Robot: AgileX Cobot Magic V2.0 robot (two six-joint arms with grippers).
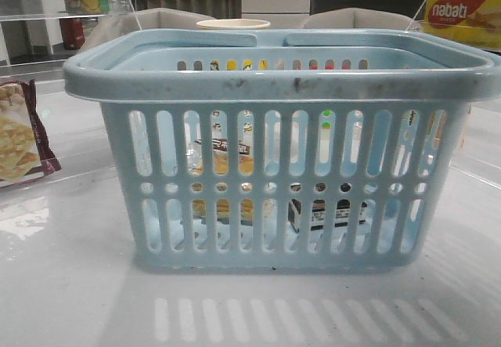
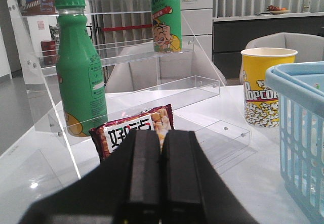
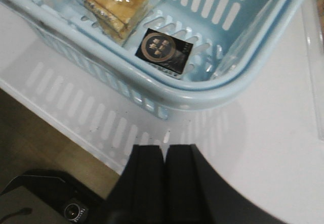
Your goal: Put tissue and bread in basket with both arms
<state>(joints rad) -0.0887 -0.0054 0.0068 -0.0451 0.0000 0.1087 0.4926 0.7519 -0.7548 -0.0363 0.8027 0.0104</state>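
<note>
Left claw: left gripper (image 2: 162, 183) has its two black fingers pressed together with nothing between them; it hangs outside the basket, facing the clear acrylic shelf (image 2: 152, 90).
Right claw: right gripper (image 3: 164, 183) is likewise closed and empty, hovering over bare white table (image 3: 273, 148) just outside the basket's corner.
Basket: light-blue basket (image 1: 274, 84) stands upright in the middle of the table, handles folded down on the rim.
Bread: bread (image 3: 116, 6) lies on the basket floor, seen through the slots in the front view as a golden mass left of centre.
Tissue: tissue (image 3: 163, 49) lies flat on the basket floor beside the bread, near it but seemingly not touching.
Progress: both items appear to be already inside, so the task looks complete.
Bread handling: likely light and soft inside crinkly, slippery film; squeezing hard would crush the buns, so a gentle pinch on the packet's sealed end would be safest.
Tissue handling: probably light, slightly compressible, glossy wrapper; best pinched across its short sides, since it lies flat.
Bystanders: green bottle (image 2: 78, 67), popcorn cup (image 2: 266, 85), and cracker packet (image 2: 134, 130) stay outside the basket.
</note>
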